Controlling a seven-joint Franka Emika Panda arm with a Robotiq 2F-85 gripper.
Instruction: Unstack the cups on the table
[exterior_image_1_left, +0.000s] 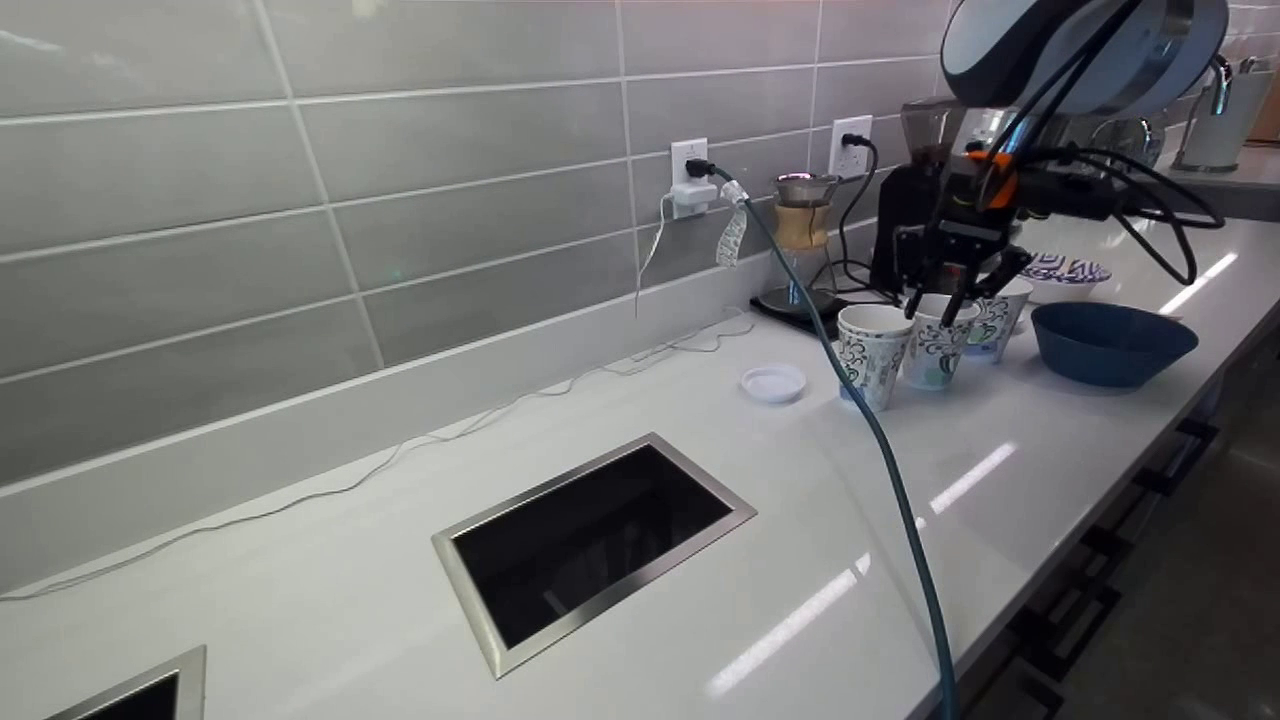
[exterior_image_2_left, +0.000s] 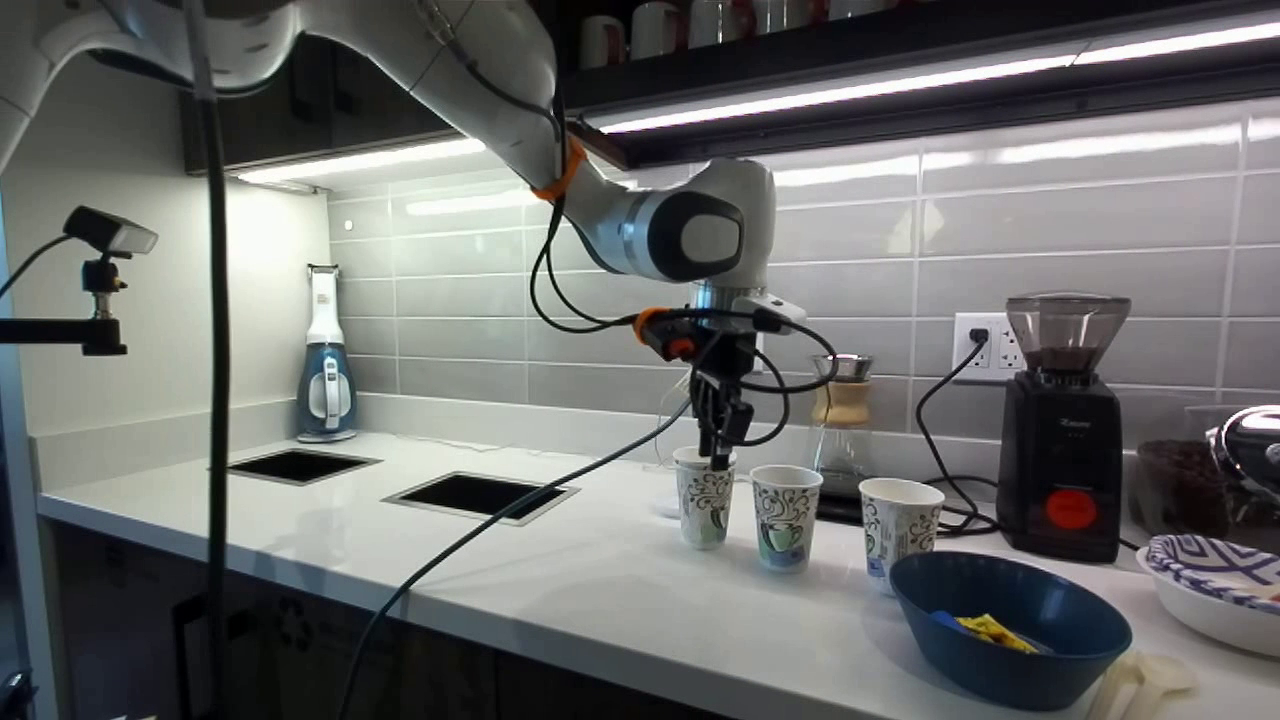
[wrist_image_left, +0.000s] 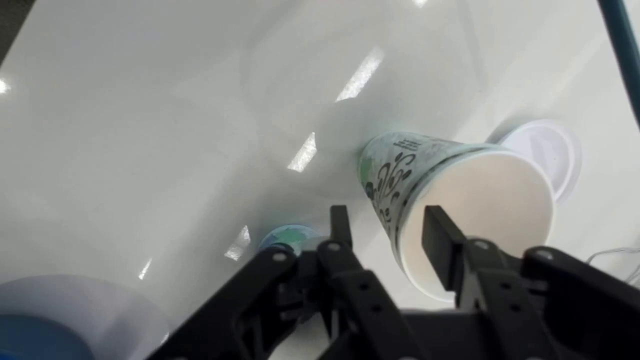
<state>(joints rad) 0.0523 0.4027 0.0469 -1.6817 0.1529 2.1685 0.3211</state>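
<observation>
White table (exterior_image_2_left: 620, 590) carries it all. Blue bowl (exterior_image_1_left: 1110, 350) sits just beside the third cup (exterior_image_2_left: 900, 525). My jaws hang partway spread at the end cup (exterior_image_2_left: 706, 515), one side across its mouth in the wrist view; nothing gripped that I see, rim contact unclear. The end cup, middle cup (exterior_image_2_left: 785, 525) and third cup stand upright, gaps between, so I reckon unstacking is mostly done. The end cup's rim looks doubled; if another nests there, that one's left. Small lid (exterior_image_1_left: 773, 382) lies near it.
</observation>
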